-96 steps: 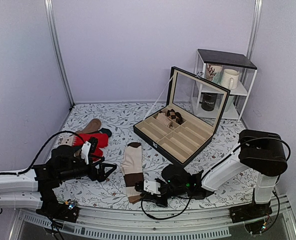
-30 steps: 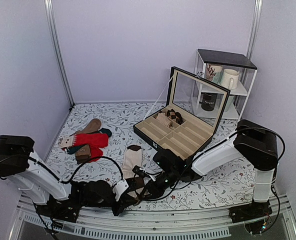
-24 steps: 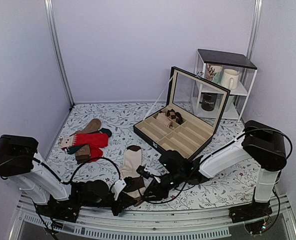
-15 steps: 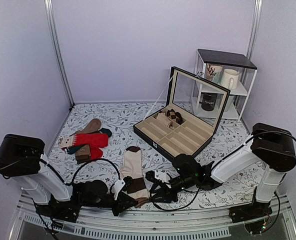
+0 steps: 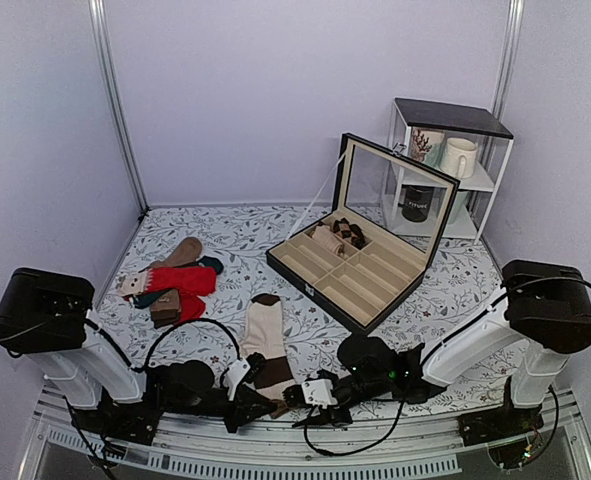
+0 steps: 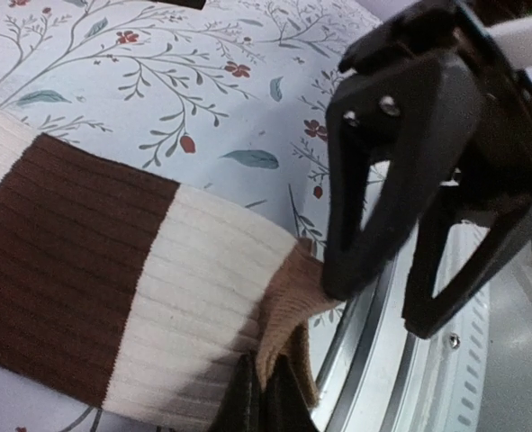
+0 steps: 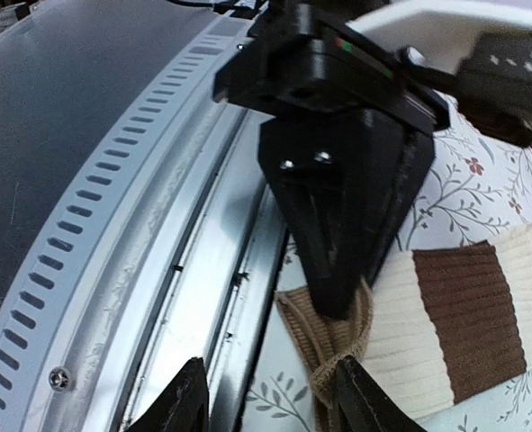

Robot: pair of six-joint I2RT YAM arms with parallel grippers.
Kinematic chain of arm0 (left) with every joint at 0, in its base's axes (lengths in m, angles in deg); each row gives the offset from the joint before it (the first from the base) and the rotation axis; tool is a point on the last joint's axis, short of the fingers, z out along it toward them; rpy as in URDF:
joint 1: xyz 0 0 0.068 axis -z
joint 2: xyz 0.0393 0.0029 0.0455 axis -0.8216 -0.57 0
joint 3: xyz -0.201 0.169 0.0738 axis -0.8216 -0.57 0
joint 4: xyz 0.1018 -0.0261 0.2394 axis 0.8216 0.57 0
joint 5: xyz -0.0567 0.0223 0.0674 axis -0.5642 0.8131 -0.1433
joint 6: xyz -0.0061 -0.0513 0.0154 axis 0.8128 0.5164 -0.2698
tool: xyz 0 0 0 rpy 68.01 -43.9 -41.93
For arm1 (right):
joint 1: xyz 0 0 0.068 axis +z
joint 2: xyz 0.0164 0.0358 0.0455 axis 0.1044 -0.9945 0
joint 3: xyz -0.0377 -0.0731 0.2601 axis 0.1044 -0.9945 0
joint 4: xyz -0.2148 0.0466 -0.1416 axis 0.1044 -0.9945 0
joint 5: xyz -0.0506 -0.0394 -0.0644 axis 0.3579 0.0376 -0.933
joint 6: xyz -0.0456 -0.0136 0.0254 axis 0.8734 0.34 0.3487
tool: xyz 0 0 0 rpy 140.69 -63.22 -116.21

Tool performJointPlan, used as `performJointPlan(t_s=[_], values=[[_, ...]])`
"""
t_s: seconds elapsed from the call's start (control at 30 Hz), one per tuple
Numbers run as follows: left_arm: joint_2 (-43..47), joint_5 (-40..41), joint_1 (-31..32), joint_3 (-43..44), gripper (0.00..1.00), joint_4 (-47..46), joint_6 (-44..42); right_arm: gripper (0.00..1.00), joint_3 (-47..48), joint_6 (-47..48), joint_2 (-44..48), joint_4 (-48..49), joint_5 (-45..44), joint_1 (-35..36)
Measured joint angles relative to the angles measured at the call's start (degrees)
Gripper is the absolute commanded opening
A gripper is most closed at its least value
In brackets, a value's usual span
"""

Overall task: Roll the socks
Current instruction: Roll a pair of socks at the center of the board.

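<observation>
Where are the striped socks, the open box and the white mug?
striped socks (image 5: 265, 330): overhead view, cream middle band.
open box (image 5: 320, 293): overhead view, dark front wall.
white mug (image 5: 460, 157): overhead view, mug's body.

Pale lilac walls (image 5: 275, 90) are enclosing a floral-clothed table (image 5: 235, 225); a black-topped shelf unit (image 5: 453, 118) (white-framed) is standing at upper right.

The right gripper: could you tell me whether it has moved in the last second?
Yes: the right gripper moved to the toe end of the socks, toward the near rail, farther from the black box.
</observation>
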Motion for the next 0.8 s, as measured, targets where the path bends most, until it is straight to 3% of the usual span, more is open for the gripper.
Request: performJointPlan(t_s=[0.47,0.8], values=[[-0.5,-0.48,-0.11,0.02,0.0,-0.66,0.39,0.43,-0.81,5.57,6.19,-2.73,-6.25,2.71],[-0.87,-0.72,-0.13,0.17,0.0,-1.03,0.42,0.44,2.23,7.39,4.09,-5.44,-8.28,3.06]])
